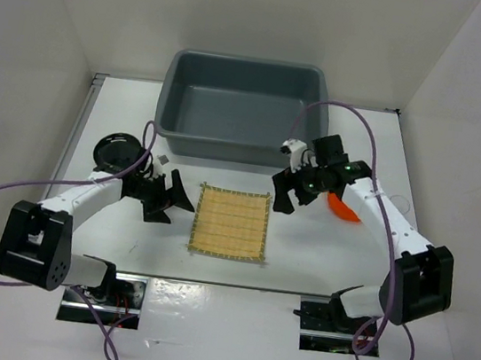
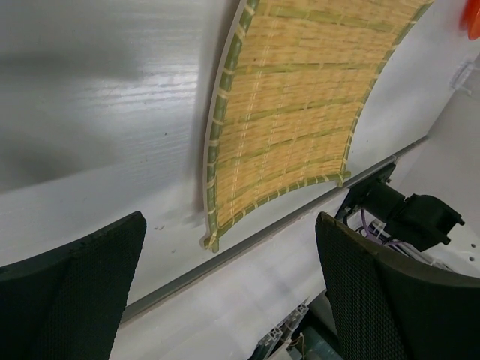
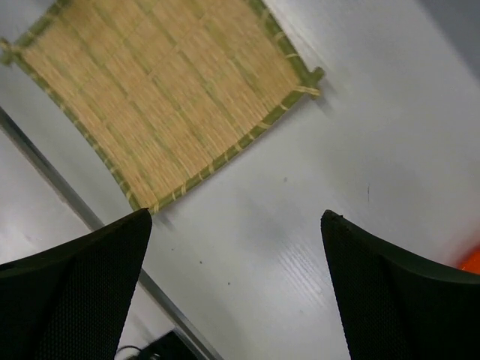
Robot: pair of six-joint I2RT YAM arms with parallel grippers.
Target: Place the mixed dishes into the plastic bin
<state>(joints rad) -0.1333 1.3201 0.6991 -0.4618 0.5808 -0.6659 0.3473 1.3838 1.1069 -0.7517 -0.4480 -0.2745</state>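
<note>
Top external view: the plastic bin (image 1: 248,61) stands at the upper centre of the table (image 1: 318,267), and all the dishes that can be made out lie outside it. The bamboo mat (image 1: 231,223) lies flat at mid-frame, below the bin and apart from it. The black plate (image 1: 117,150) sits at left-centre, crossed by a purple cable (image 1: 6,187). The orange plate (image 1: 345,210) shows right of centre, mostly covered by the right arm. The left gripper (image 1: 174,205) is just beside the mat's left edge. The right gripper (image 1: 283,195) is near the mat's upper right corner, between the mat and the orange plate. Only this view shows the whole bin and the black plate, but it does not show how far either gripper stands above the table.

Left wrist view: its two dark fingers (image 2: 75,292) fill the lower corners, spread wide with nothing between them. The mat runs from the lower centre to the top of the frame, and an orange sliver shows at the upper right corner.

Right wrist view: this gripper is likewise wide apart and holds nothing, one finger (image 3: 405,292) at lower right and the other at lower left. The mat fills the upper left, with the orange rim just visible at the right edge. The weave and green binding of the mat are plain only in the two wrist views.
</note>
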